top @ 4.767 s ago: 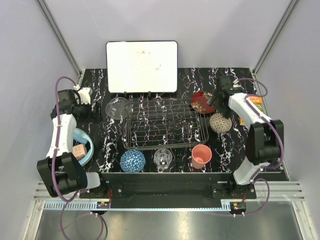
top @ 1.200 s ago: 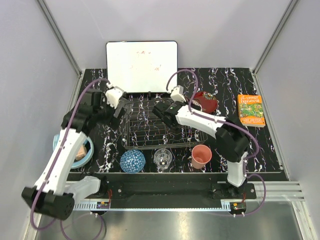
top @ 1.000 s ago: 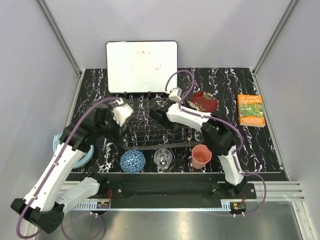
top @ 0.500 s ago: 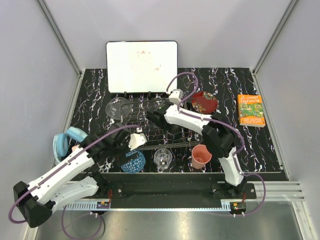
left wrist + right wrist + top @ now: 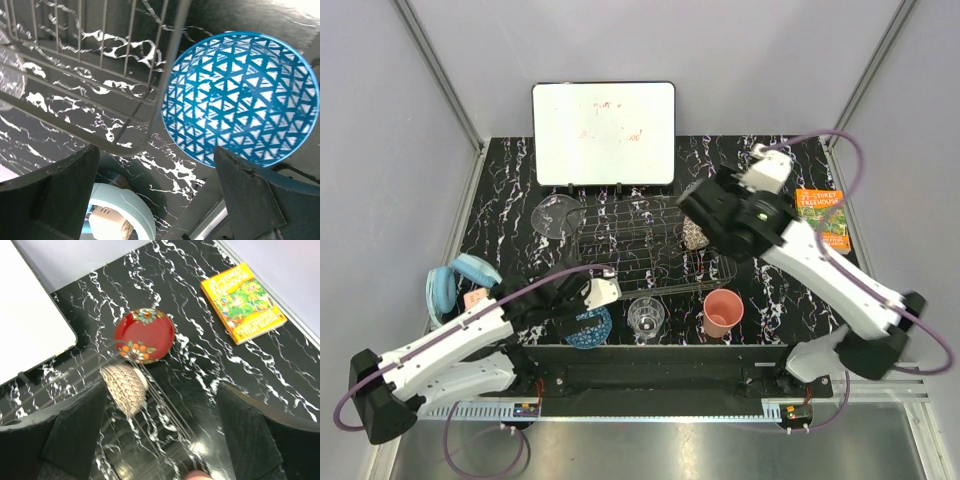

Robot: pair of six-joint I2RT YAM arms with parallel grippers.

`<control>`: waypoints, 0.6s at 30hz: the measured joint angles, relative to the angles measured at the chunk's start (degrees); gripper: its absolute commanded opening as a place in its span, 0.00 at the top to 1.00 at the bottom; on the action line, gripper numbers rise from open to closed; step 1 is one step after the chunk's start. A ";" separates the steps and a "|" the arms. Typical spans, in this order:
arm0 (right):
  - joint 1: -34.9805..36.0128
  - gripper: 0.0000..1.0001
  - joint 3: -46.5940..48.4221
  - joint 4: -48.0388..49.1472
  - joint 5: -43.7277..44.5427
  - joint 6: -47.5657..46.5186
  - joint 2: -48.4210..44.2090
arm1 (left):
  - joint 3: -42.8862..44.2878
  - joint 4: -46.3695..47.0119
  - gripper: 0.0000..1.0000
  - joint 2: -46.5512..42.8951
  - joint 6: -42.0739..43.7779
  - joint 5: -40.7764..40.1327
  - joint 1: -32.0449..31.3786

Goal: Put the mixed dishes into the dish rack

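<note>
The wire dish rack (image 5: 620, 262) sits mid-table. The beige netted bowl (image 5: 695, 235) stands on edge in its right end, also in the right wrist view (image 5: 125, 387). The red patterned bowl (image 5: 145, 335) lies just behind the rack. My right gripper (image 5: 708, 212) hangs open and empty above them (image 5: 160, 440). My left gripper (image 5: 588, 300) is open above the blue mosaic bowl (image 5: 588, 328), which lies open side up off the rack's front left corner (image 5: 240, 97). The glass tumbler (image 5: 646, 315) and pink cup (image 5: 723, 312) stand in front of the rack. The glass plate (image 5: 557, 215) lies at its back left.
The whiteboard (image 5: 604, 133) stands behind the rack. The orange book (image 5: 820, 218) lies at the right. The light blue headphones (image 5: 450, 285) lie at the left edge, near my left arm. Metal rails run along the table's near edge.
My left arm swung from the rack's back left down to the front, over the blue bowl. My right arm lifted away from the rack, leaving the beige bowl standing in it.
</note>
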 measured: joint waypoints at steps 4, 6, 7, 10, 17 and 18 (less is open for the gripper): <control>0.00 0.00 -7.98 0.31 -2.51 -1.01 -10.51 | 1.81 -1.66 0.01 1.70 0.24 1.57 -3.17; 0.00 0.00 -10.29 0.37 -3.54 -1.40 -12.48 | 3.61 -3.21 0.01 3.06 0.50 2.95 -5.40; 0.00 0.00 -10.99 0.61 -3.98 -1.66 -12.59 | 4.31 -3.85 0.01 3.48 0.66 3.30 -6.08; 0.00 0.00 -12.20 1.40 -4.94 -2.03 -11.21 | 7.08 -4.96 0.01 4.42 1.18 4.37 -7.30; 0.00 0.00 -13.09 2.29 -5.99 -2.36 -9.40 | 9.42 -5.46 0.01 4.24 1.25 4.15 -7.21; 0.00 0.00 -13.09 2.36 -5.99 -2.38 -9.40 | 9.42 -5.68 0.01 4.22 1.25 4.15 -7.17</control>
